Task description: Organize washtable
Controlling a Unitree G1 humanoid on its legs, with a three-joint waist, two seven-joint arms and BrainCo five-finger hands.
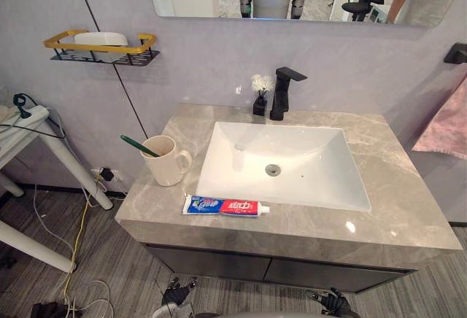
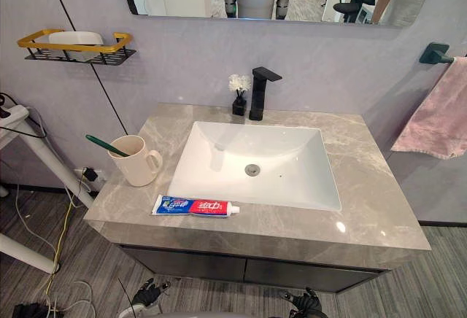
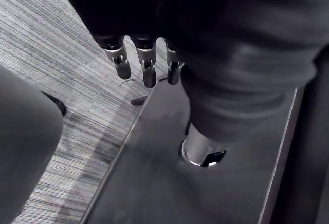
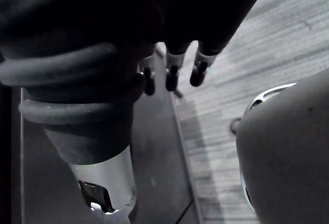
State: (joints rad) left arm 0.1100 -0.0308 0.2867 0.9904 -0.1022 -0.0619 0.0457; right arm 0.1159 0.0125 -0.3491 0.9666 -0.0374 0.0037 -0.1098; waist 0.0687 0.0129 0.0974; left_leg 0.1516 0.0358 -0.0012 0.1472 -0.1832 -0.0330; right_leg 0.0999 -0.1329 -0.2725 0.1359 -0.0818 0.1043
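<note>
A beige mug point(image 1: 166, 163) stands on the grey marble countertop point(image 1: 408, 201), left of the white sink point(image 1: 292, 187), with a green toothbrush point(image 1: 139, 146) leaning in it. In front of the sink, near the counter's front edge, a blue and red toothpaste tube point(image 1: 222, 206) lies flat. Both hands hang low, below the counter's front. My left hand point(image 3: 146, 64) has straight, relaxed fingers and holds nothing; it also shows at the eye view's bottom edge point(image 1: 177, 292). My right hand point(image 4: 175, 72) hangs the same way, empty point(image 1: 334, 302).
A black faucet point(image 1: 283, 92) and a small vase of white flowers point(image 1: 260, 99) stand behind the sink. A gold-rimmed wall shelf point(image 1: 102, 49) holds a white soap dish. A pink towel point(image 1: 446, 125) hangs at the right. A white rack point(image 1: 36, 136) stands at the left.
</note>
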